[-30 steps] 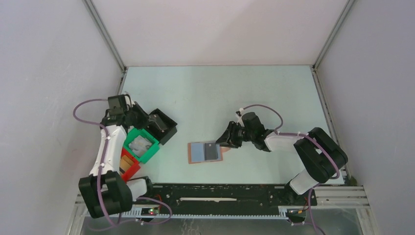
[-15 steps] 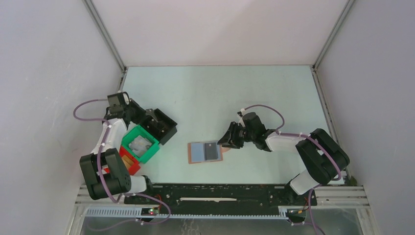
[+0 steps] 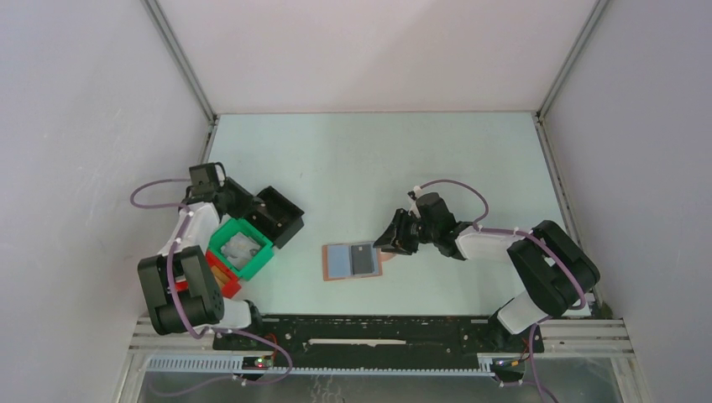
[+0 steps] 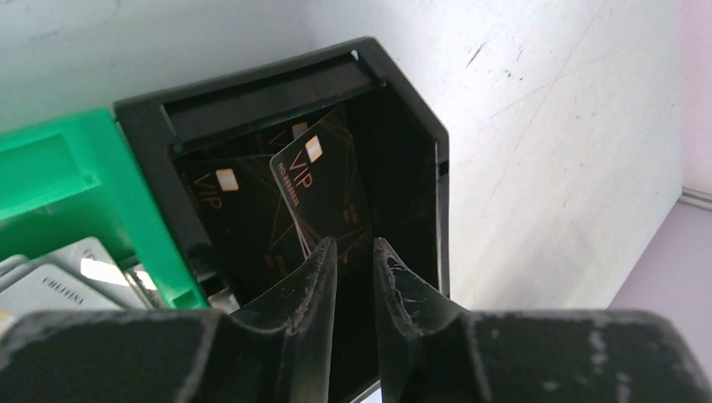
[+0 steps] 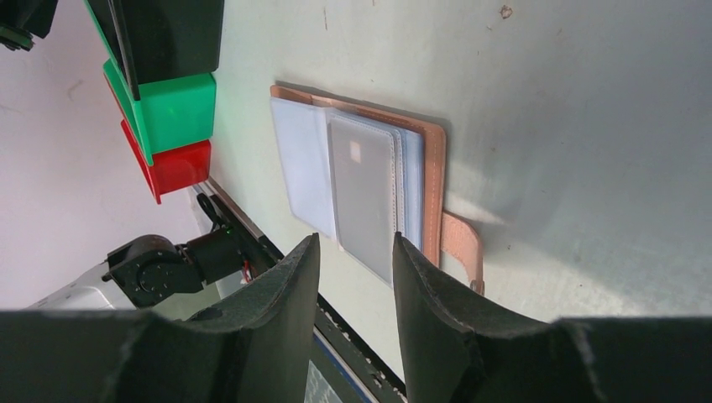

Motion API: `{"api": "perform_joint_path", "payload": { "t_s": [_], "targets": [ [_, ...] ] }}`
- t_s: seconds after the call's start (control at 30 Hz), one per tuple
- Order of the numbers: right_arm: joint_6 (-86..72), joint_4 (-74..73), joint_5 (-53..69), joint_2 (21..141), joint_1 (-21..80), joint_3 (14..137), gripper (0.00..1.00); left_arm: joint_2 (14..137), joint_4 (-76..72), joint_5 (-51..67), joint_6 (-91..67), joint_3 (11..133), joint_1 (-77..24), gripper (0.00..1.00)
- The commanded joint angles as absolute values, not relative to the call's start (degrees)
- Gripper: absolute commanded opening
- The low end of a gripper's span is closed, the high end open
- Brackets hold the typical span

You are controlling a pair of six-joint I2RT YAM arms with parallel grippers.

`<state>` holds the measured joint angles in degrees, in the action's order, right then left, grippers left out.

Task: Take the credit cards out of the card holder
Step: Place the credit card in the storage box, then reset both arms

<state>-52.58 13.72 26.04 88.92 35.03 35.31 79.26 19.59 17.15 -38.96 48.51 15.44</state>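
The card holder (image 3: 329,265) lies open on the table, tan with a closing tab (image 5: 463,248) on its right edge. In the right wrist view its tan edge (image 5: 434,189) frames a pale blue-grey panel (image 5: 302,159) and a dark card (image 3: 363,259) that looks grey there (image 5: 363,193). My right gripper (image 3: 384,246) hovers at the holder's right edge, open and empty (image 5: 354,239). My left gripper (image 3: 249,206) is over the black bin (image 3: 291,220), its jaws a narrow gap apart and empty (image 4: 354,242). Black credit cards (image 4: 323,189) lean inside that bin.
A green bin (image 3: 220,243) holding grey cards (image 4: 59,277) sits next to the black bin (image 4: 252,88), with a red bin (image 3: 222,290) nearer the arm bases. The enclosure's left wall is close behind the left arm.
My left arm has moved forward, its elbow shifting away from the near edge, with the gripper staying near the black bin. The right arm and the card holder have barely moved.
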Motion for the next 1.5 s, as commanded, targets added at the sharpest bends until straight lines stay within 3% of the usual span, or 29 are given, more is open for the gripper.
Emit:
{"api": "perform_joint_path", "payload": {
  "t_s": [0.0, 0.33, 0.63, 0.8, 0.97, 1.03, 1.17, 1.47],
  "targets": [
    [-51.97, 14.14, 25.01, 87.33, 35.31, 35.32, 0.46, 74.09, 24.36, 14.58, -36.88, 48.48, 15.54, 0.28],
    [-45.83, 3.42, 20.65, 76.39, 33.86, 38.65, 0.5, 58.58, 36.36, 13.6, -29.98, 57.02, 10.19, 0.37],
    [-27.61, -23.59, 1.05, 62.53, 33.84, 55.52, 0.61, 53.42, 38.09, 12.49, -27.48, 67.52, -4.21, 0.41],
    [-22.83, -33.22, -17.39, 56.35, 32.87, 64.41, 0.72, 54.2, 39.43, 12.19, -28.18, 75.29, -8.94, 0.43],
    [-21.03, -36.0, -25.49, 50.16, 31.46, 66.57, 0.91, 56.03, 41.3, 11.97, -26.76, 82.58, -12.81, 0.44],
    [-21.7, -37.74, -28.26, 48.31, 30.8, 66.88, 0.94, 56.48, 41.57, 11.95, -26.8, 84.06, -13.9, 0.44],
    [-23.23, -41.14, -33.19, 45.09, 30.25, 66.72, 0.94, 55.43, 39.81, 11.57, -26.36, 82.82, -16.31, 0.47],
    [-24.86, -40.52, -34.76, 40.81, 30.23, 61.77, 0.94, 47.06, 32.86, 5.37, -24.37, 67.19, -17.4, 0.51]
  ]
}}
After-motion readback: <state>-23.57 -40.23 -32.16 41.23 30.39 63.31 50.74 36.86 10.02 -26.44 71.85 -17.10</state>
